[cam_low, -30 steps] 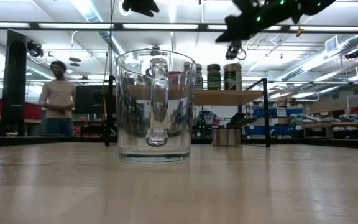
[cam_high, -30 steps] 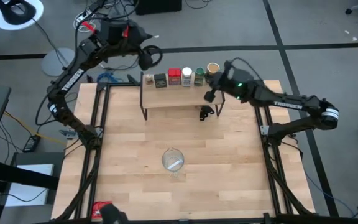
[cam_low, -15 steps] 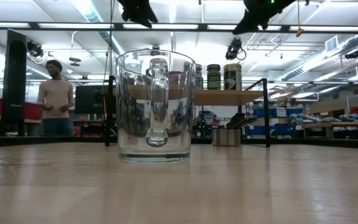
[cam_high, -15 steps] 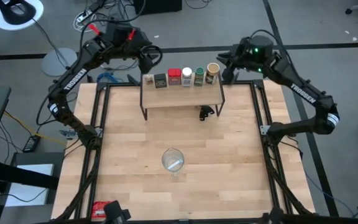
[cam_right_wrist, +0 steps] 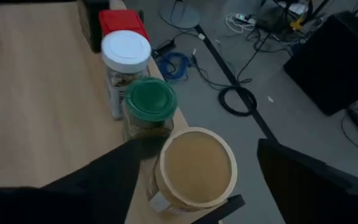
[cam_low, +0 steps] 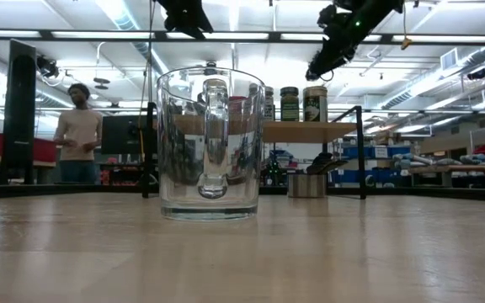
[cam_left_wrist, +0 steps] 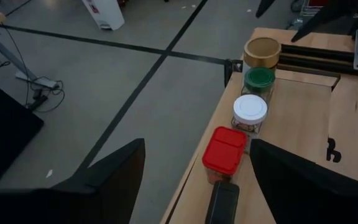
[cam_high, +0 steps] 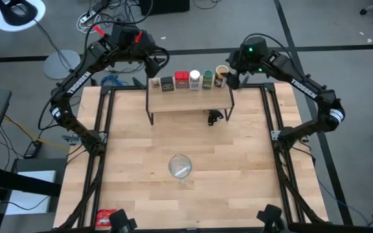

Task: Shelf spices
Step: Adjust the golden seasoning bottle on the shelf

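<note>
The shelf stands at the table's far middle. Along its far edge the spices stand upright in a row: tiny brownish jar, dark green tin, red tin, white-lidded jar, green-lidded jar, tan-lidded jar. My right gripper hangs open above the tan-lidded jar, its fingers wide on either side and clear of it; the low view shows it higher than the jar. My left gripper hangs open above the row's left part.
A clear glass mug stands in the middle of the table, large in the low view. A small black object lies by the shelf's near right leg. A red packet lies at the near left corner. A person stands in the room behind.
My right gripper has moved from above the shelf's right end, swung toward the far edge, and now hangs over the tan-lidded jar. The spices have stayed in their row. My left gripper has come slightly lower over the row's left part.
</note>
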You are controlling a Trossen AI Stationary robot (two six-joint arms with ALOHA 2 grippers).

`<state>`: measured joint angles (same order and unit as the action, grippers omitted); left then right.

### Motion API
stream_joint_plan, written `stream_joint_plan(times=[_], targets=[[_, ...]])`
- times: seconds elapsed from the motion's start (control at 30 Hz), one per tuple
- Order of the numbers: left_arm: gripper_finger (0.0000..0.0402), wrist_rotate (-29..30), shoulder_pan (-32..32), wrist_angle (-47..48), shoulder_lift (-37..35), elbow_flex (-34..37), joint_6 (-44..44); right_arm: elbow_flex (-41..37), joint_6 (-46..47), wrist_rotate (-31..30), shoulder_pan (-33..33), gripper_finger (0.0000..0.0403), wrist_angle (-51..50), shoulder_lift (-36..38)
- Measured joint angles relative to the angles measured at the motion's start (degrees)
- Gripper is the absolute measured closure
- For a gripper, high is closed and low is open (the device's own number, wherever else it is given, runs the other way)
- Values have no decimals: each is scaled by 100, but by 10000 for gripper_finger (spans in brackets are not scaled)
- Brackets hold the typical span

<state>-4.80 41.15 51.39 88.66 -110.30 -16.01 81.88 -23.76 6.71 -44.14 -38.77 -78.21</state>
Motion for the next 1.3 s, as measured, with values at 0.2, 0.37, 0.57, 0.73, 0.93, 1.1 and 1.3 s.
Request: stream_joint_plan(times=[0.2, 0.37, 0.57, 0.73, 0.93, 1.1, 1.3], targets=[[106, -6, 0, -85, 0, 0, -24, 5, 111, -103, -119, 66, -63, -255], [106, -41, 0, -80, 0, 0, -26, 5, 256, -70, -211, 72, -62, -499], [106, -43, 2, -75, 0, 0, -31, 5, 322, 93, -291, 74, -73, -728], [106, -41, 0, -75, 2, 0, -39, 5, 293, 243, -286, 82, -63, -804], [106, -39, 11, -78, 2, 0, -42, 5, 148, 561, -289, 106, -80, -811], [106, -39, 11, -55, 2, -2, -33, 8, 10, 627, -289, 109, -196, -805], [106, -39, 11, -25, 2, -2, -28, 10, -71, 635, -289, 110, -442, -724]])
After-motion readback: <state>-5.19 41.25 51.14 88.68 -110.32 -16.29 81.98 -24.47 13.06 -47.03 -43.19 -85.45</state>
